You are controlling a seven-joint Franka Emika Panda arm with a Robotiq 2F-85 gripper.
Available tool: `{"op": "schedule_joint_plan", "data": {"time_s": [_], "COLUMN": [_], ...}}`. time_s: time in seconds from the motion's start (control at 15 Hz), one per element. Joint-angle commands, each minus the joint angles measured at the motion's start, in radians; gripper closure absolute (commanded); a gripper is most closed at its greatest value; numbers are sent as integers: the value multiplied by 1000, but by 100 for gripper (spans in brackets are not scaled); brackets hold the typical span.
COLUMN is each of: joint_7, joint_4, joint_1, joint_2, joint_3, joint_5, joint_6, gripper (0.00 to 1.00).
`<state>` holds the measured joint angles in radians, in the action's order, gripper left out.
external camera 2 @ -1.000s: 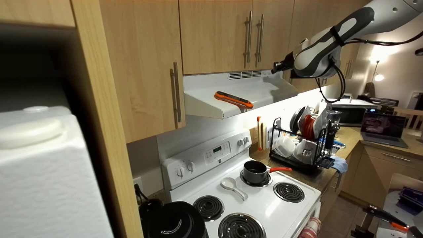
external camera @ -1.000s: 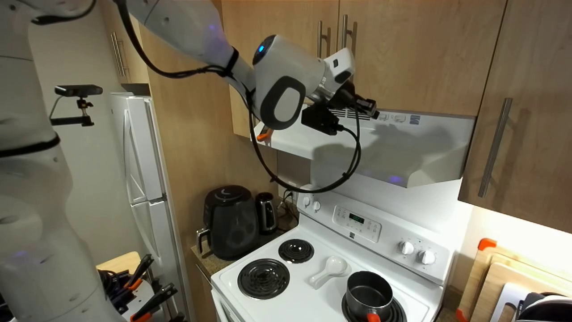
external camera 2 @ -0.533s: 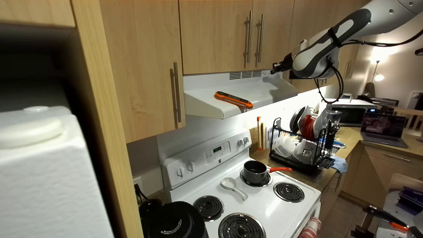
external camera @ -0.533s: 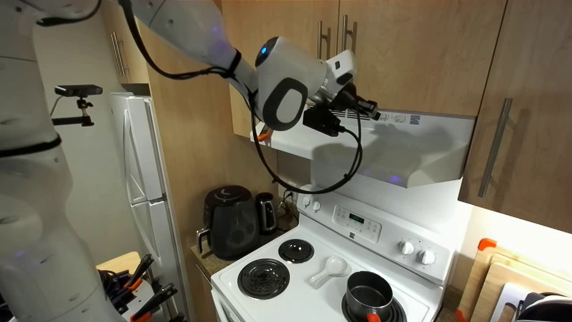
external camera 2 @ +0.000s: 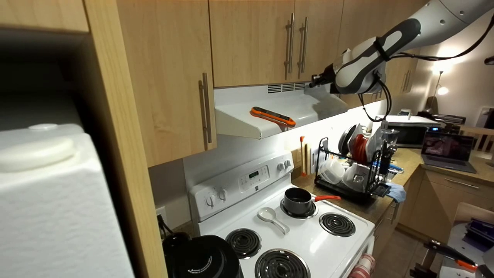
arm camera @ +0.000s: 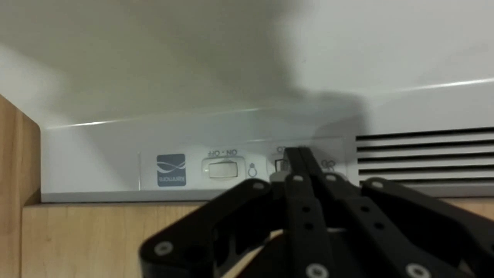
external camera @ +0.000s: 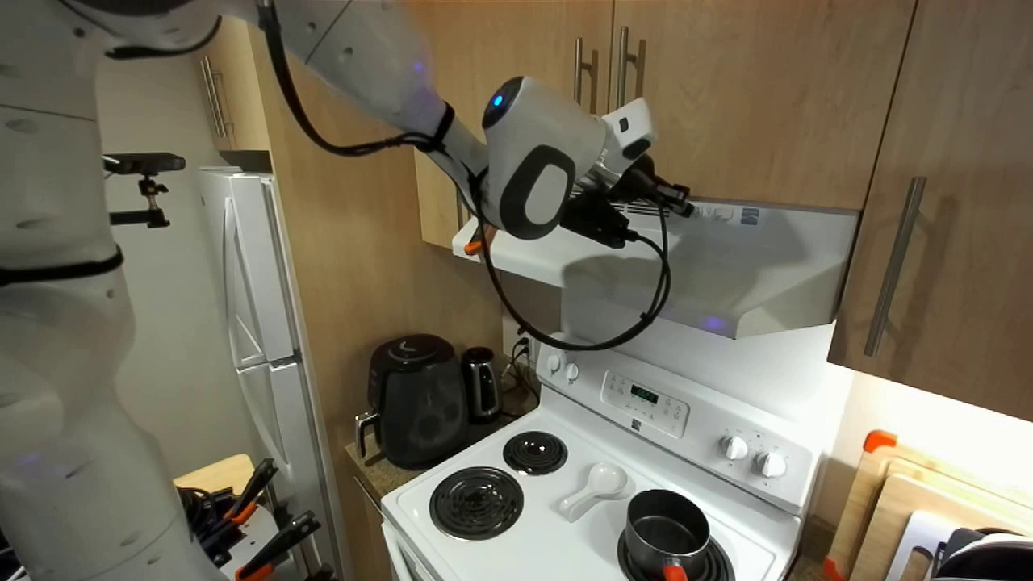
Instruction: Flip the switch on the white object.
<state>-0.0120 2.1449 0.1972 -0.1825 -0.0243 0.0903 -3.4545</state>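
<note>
The white object is a range hood [external camera: 775,270] under the wooden cabinets; its front also shows in an exterior view [external camera 2: 239,98]. In the wrist view its control strip carries a rocker switch [arm camera: 223,170] labelled ON - OFF beside a bulb symbol. To the right of that, a fan-marked switch [arm camera: 280,165] is partly covered by my fingertips. My gripper [arm camera: 299,150] is shut, its fingers pressed together with nothing between them. Whether the tips touch the strip, I cannot tell. Both exterior views show the gripper [external camera: 684,202] at the hood's upper front.
Cabinet handles [external camera: 623,68] stick out above the hood. An orange-and-black device [external camera 2: 273,116] lies on the hood's slope, left of the arm. Below is the stove [external camera: 516,549] with a pot [external camera: 666,528]. A cable loop [external camera: 593,345] hangs from the wrist.
The arm has moved a little, bringing the gripper closer to the hood's control strip and slightly lower in both exterior views. It has stayed shut. The hood and other objects have not moved.
</note>
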Motion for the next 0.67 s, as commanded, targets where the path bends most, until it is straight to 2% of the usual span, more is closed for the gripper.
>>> {"op": "schedule_joint_plan", "data": {"time_s": [0.0, 0.2, 0.6], "joint_7": [-87, -141, -275], "joint_4": [-65, -76, -109], "joint_1": [95, 172, 395], "joint_2": [-57, -64, -93], "joint_3": [79, 147, 345], "joint_5": [-106, -192, -425], "joint_6": [1, 1, 2], "gripper": [100, 100, 100]}}
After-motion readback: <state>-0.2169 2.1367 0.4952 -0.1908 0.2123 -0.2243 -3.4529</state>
